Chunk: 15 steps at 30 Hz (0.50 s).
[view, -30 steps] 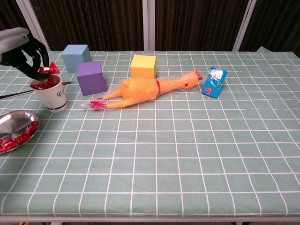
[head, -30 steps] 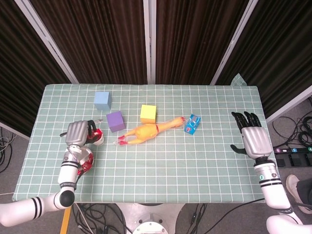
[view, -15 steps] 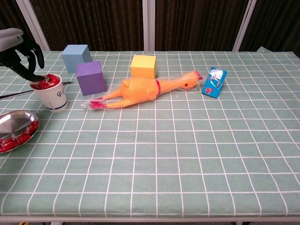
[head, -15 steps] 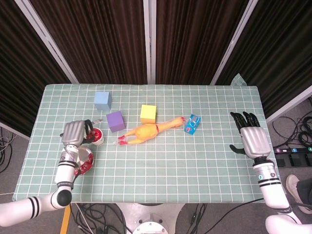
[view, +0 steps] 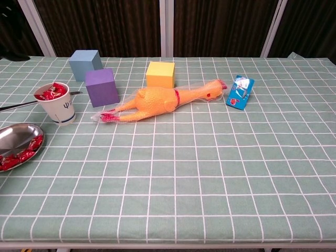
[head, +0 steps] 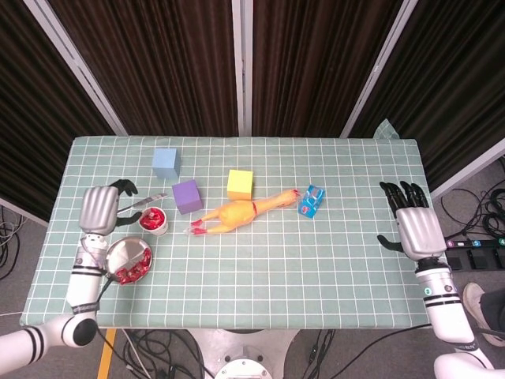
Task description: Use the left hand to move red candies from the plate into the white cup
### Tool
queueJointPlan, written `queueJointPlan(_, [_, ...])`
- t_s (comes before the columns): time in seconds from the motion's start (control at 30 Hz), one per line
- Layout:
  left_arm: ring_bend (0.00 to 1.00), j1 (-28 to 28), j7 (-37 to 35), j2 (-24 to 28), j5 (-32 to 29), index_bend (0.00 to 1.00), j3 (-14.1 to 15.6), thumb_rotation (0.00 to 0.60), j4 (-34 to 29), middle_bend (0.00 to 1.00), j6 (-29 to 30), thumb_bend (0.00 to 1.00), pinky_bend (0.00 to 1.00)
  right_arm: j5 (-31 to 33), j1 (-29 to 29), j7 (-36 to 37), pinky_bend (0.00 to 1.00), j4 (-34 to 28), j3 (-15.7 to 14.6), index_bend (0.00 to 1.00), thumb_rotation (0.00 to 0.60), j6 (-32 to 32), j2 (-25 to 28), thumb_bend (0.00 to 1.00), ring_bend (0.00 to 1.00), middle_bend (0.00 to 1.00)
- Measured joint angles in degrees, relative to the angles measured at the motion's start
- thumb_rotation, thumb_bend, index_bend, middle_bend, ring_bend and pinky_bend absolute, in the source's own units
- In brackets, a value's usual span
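The white cup [head: 153, 221] stands left of the purple cube and is filled to the rim with red candies [view: 51, 92]. In front of it lies the round metal plate [head: 125, 251], with more red candies [head: 135, 272] along its near edge. My left hand [head: 100, 208] hovers above the table just left of the cup, beyond the plate, its silver back up and nothing visible in its fingers. The chest view shows the cup [view: 60, 107] and the plate [view: 14, 135] but only the dark fingers of this hand. My right hand [head: 416, 227] hovers far right, fingers apart, empty.
A metal knife [head: 144, 203] lies behind the cup. A blue cube [head: 165, 163], a purple cube [head: 187, 196], a yellow cube [head: 240, 184], a rubber chicken [head: 237, 213] and a blue packet [head: 312, 200] sit across the table's middle.
My left hand held a red candy over the cup, let it go into the cup, then drew back to the left and up, mostly out of the chest view. The right hand barely shifted.
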Motion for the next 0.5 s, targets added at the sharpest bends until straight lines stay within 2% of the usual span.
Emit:
queueJointPlan(0.07, [0.48,1.5,-3.1,1.5,3.2,0.41,2.7,0.600,2.1,0.37,0.1,0.07,0.65,-0.9,-0.8,0.1,0.00,0.5,-0.4,0.04,0.600,1.2,-0.1,0.10,0.00,0.08])
queueJointPlan(0.13, [0.40,3.6,-5.1,3.0,5.5,0.39,5.3,0.600,4.8,0.34,0.3,0.07,0.57,-1.8,-1.7,0.0,0.00,1.1,-0.9,0.04,0.600,2.6,-0.3,0.10,0.00,0.07])
queueJointPlan(0.23, [0.33,6.5,-7.1,4.8,6.6,0.35,7.5,0.600,6.2,0.28,0.5,0.06,0.48,-3.4,-3.3,-0.6,0.00,1.7,-2.1,0.05,0.600,4.4,-0.8,0.10,0.00,0.06])
queueJointPlan(0.37, [0.27,9.0,-8.1,6.6,7.9,0.32,9.2,0.600,5.4,0.23,1.1,0.04,0.38,-5.3,-5.2,-0.9,0.00,2.2,-3.6,0.04,0.600,6.4,-1.4,0.10,0.00,0.04])
queueJointPlan(0.5, [0.26,10.7,-8.4,8.0,9.5,0.31,9.8,0.600,4.5,0.23,3.0,0.03,0.35,-7.0,-7.1,-0.9,0.00,2.4,-4.3,0.04,0.600,8.6,-1.5,0.10,0.00,0.04])
